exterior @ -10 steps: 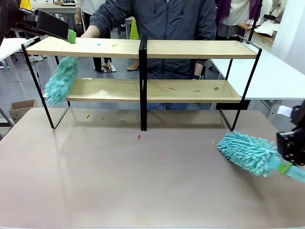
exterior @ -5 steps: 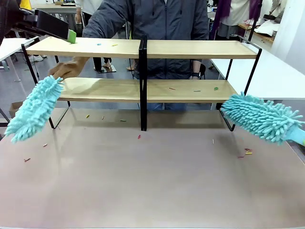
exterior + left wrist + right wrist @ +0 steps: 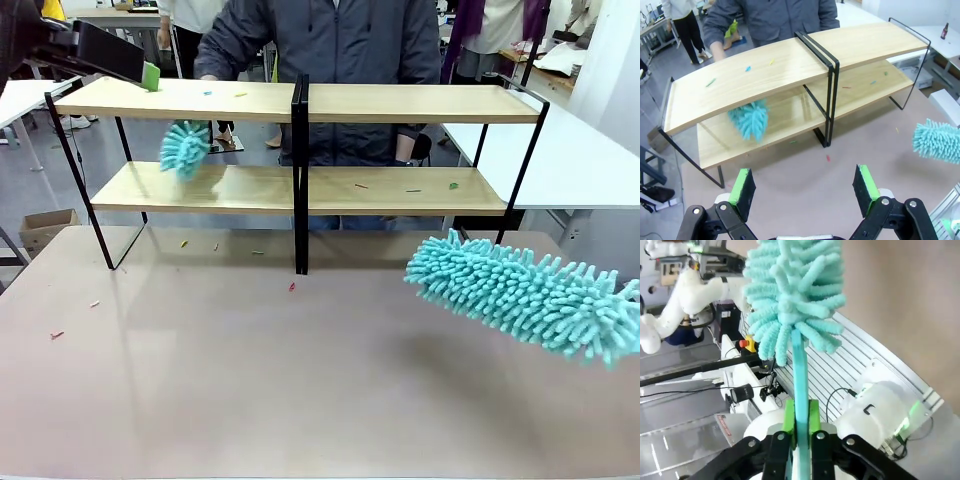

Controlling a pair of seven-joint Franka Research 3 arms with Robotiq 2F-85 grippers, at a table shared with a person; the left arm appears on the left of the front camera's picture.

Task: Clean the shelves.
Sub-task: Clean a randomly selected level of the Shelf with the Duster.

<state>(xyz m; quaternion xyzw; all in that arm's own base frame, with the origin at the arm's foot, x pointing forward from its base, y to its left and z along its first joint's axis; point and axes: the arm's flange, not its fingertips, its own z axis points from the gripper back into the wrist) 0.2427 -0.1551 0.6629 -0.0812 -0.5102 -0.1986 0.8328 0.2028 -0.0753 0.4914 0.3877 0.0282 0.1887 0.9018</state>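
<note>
Right gripper (image 3: pixel 800 418) clamps duster (image 3: pixel 790 290) over table (image 3: pixel 250 380).

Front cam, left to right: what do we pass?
cardboard box on the floor → small teal duster in the person's hand, by the lower board → black centre posts of the shelves → large teal duster above the table on the right

The shelves (image 3: pixel 400 103), light wood in black frame, stand upright (coloured scraps (image 3: pixel 452 185) dot both tiers).
</note>
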